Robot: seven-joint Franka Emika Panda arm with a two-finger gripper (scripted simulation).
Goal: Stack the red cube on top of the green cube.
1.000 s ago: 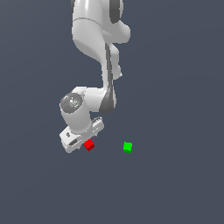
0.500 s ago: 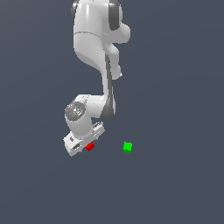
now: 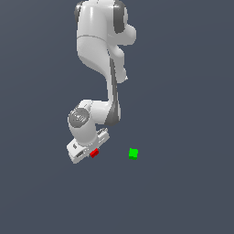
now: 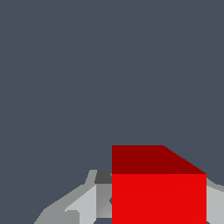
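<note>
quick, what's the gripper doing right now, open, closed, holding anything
Gripper: down at the red cube, which fills the space between its fingers in the wrist view; whether it is shut on the cube cannot be told.

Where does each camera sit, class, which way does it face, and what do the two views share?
Exterior view: off the arm, looking down on the grey floor, the white arm, the gripper at the red cube, and the green cube apart toward the exterior view's right.
Wrist view: on the wrist, looking past grey gripper parts at the red cube, close up.
Shared: the red cube, the gripper and the floor.
</note>
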